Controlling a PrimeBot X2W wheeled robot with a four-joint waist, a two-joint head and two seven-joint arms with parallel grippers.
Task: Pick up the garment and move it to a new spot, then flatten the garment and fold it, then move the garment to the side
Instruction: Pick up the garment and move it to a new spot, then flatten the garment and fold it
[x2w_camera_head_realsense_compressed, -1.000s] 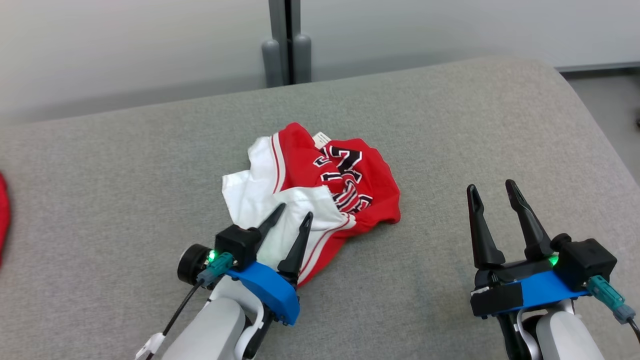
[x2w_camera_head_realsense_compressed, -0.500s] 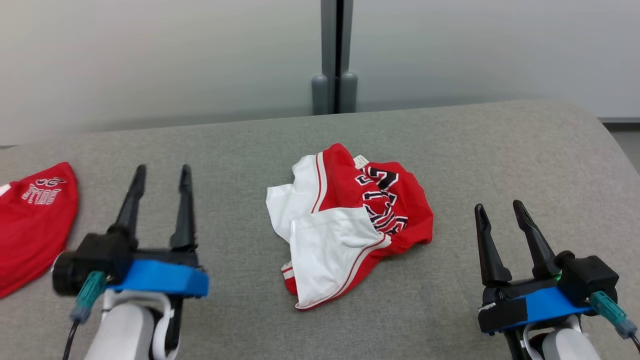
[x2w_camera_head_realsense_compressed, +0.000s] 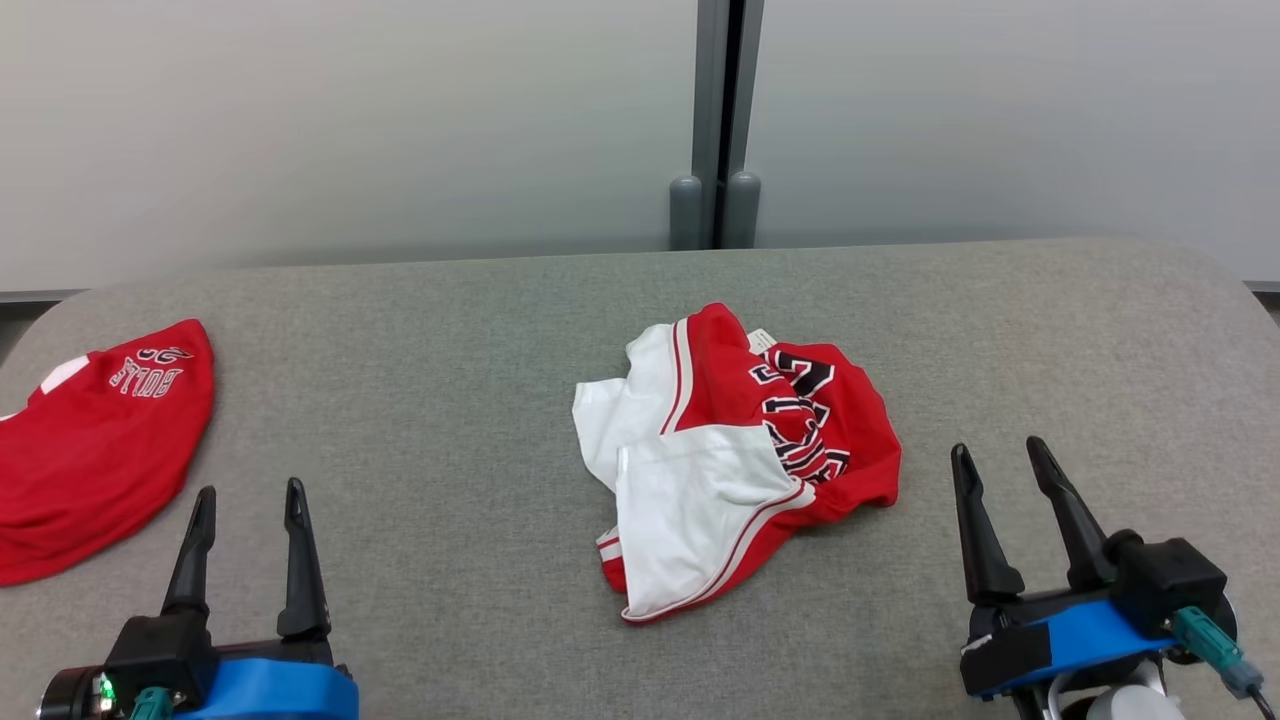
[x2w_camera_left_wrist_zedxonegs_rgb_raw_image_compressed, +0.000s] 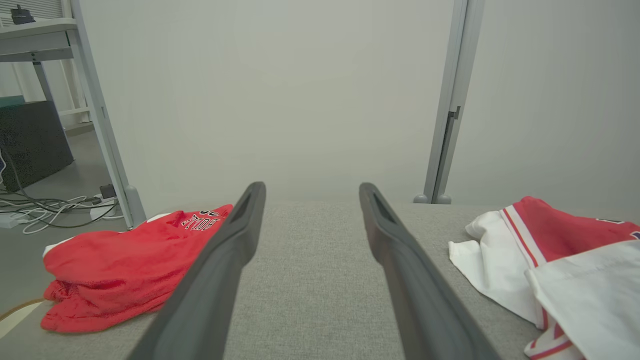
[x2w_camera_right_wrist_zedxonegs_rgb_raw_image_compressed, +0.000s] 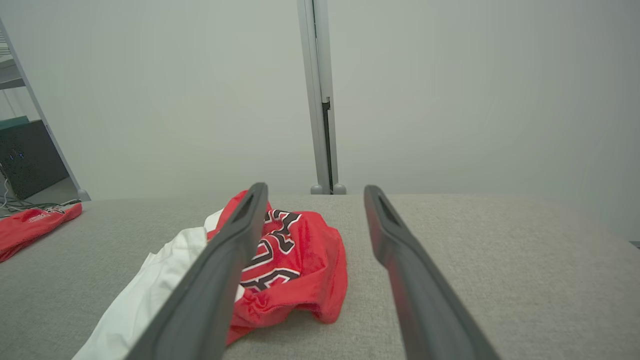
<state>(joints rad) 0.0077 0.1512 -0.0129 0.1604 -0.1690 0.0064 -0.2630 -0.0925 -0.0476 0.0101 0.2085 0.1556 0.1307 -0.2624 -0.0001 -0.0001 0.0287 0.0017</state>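
Surface: a wide grey woven-fabric pad (x2w_camera_head_realsense_compressed: 450, 330) with a fine, even weave, rounded corners and a flat top.

Task item: the crumpled red-and-white jersey garment (x2w_camera_head_realsense_compressed: 735, 460) lies near the middle of the pad, a little to the right. The cloth is soft and bunched in loose folds. A white panel with red-striped trim is folded over its near side. The red part, with black-and-white lettering, is heaped toward the far right. A small white tag (x2w_camera_head_realsense_compressed: 762, 340) shows at the far edge.

Left gripper (x2w_camera_head_realsense_compressed: 249, 490): two long, dark, tapered fingers on a blue mount, at the near left. The jaws are spread wide with nothing between them, well apart from the garment.

Right gripper (x2w_camera_head_realsense_compressed: 998, 447): same build, at the near right. The jaws are spread wide and empty, near the garment's red edge but not touching it.

Other cloth: a second red fabric piece with white lettering (x2w_camera_head_realsense_compressed: 100, 450) lies flattened at the pad's left end.

Surroundings: pale matte wall panels (x2w_camera_head_realsense_compressed: 350, 130) are joined by a grey vertical post (x2w_camera_head_realsense_compressed: 722, 120) with two rounded feet. The left wrist view shows tangled cables (x2w_camera_left_wrist_zedxonegs_rgb_raw_image_compressed: 45, 207) on the floor and a dark box (x2w_camera_left_wrist_zedxonegs_rgb_raw_image_compressed: 30, 142).
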